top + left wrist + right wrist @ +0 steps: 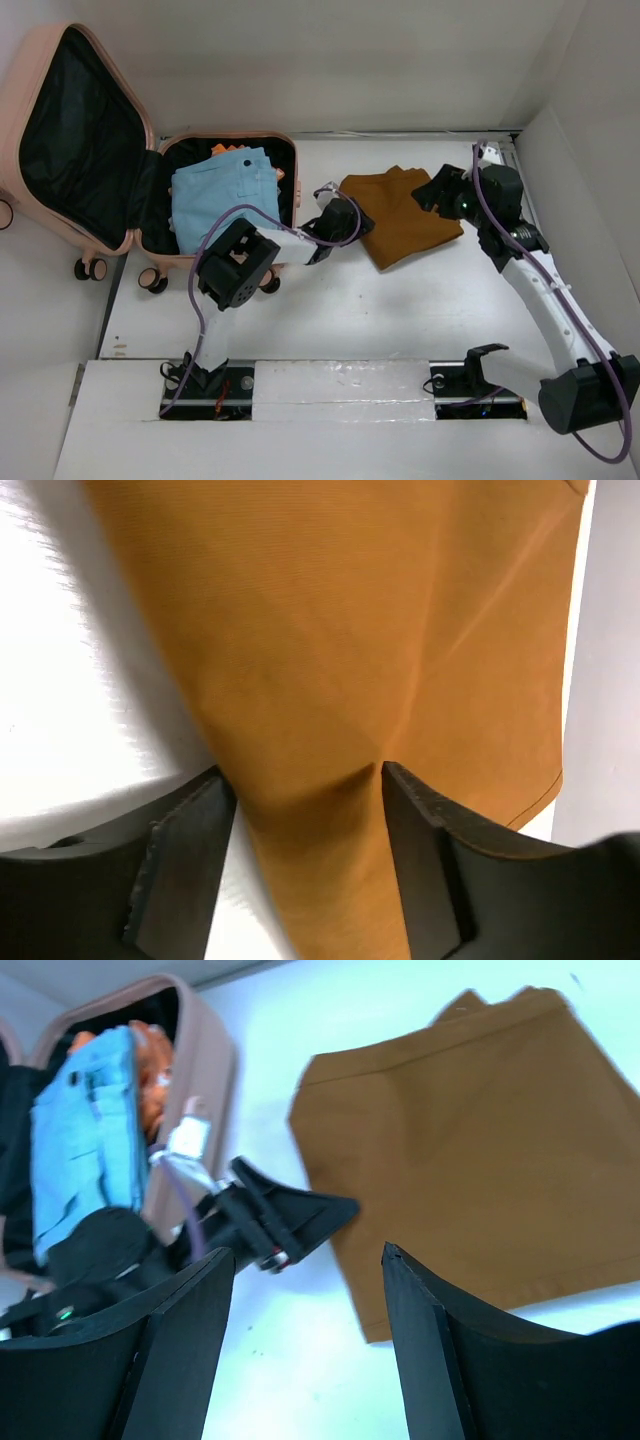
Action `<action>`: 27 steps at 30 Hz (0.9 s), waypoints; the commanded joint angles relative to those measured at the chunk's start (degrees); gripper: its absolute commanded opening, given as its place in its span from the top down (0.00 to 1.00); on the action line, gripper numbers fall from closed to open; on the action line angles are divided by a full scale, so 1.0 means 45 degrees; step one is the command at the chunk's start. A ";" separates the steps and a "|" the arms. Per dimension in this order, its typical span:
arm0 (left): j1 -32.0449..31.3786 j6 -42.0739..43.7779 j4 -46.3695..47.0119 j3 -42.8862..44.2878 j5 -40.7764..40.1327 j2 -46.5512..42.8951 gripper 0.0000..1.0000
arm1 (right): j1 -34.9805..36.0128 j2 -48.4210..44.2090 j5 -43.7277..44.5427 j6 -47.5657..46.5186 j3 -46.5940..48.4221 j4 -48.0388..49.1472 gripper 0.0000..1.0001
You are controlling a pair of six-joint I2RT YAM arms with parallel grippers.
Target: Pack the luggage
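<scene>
Top external: luggage (165, 252) open at far left of bench (330, 320), lid up, blue garment (220, 195) packed inside. Mustard cloth (410, 225) lies on bench, unpacked. My left hand (300, 775) spread astride cloth fold, not clamped. My right hand (308, 1255) released, empty, above cloth. Roughly midway, I judge.

No readable text, labels, or numbers

White table (400, 320): open luggage (80, 140), ochre cloth (410, 225).
</scene>
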 commanded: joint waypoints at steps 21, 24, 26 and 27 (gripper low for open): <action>0.1085 0.4952 -0.2942 0.5650 0.2173 -0.1107 1.00 | 0.1807 -0.4635 -0.0357 0.0171 0.0408 0.0047 0.30; 0.1513 0.6677 -0.5949 0.8716 0.2349 -0.1538 1.00 | 0.1807 -0.4635 -0.0494 0.0055 0.0525 0.0047 0.30; 0.2176 0.7657 -0.8020 1.0006 0.2621 -0.1792 1.00 | 0.1807 -0.4635 -0.0494 0.0054 0.0525 0.0047 0.30; 0.2430 0.7853 -0.8530 1.0805 0.2623 -0.1948 1.00 | 0.1807 -0.4770 -0.0610 0.0054 0.0525 0.0047 0.30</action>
